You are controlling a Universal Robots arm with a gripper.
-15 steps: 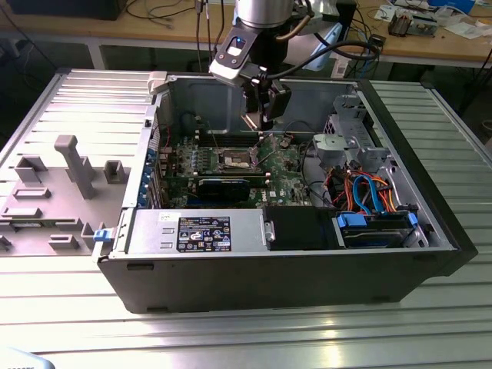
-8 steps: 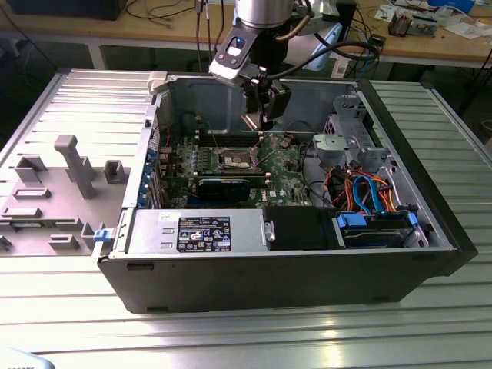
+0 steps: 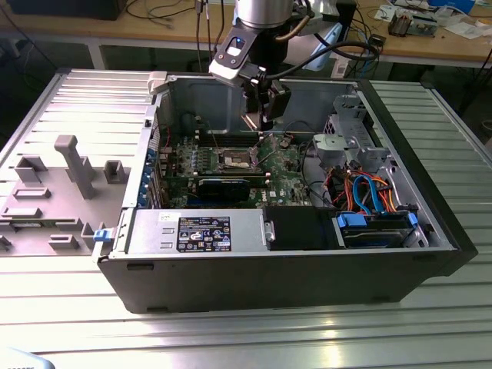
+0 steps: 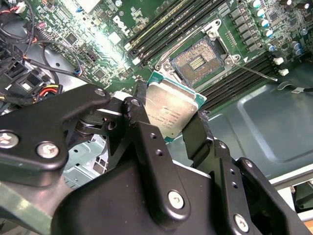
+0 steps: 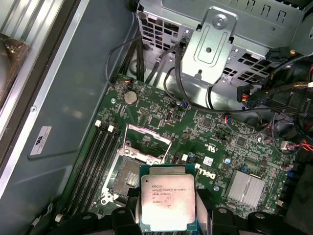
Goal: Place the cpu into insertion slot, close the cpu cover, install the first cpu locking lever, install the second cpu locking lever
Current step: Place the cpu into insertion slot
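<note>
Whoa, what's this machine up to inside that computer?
A robot arm's black end effector grips a small flat square silver-grey chip by its edges, holding it in the air near the open square silver-rimmed socket on the green motherboard. The chip is not yet seated; the thin silver cover frame stands raised.

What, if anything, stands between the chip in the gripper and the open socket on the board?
Nothing visible does. The gripper holds the chip over the board, close to the socket, whose contacts lie bare; the cover frame is swung up off it.
</note>
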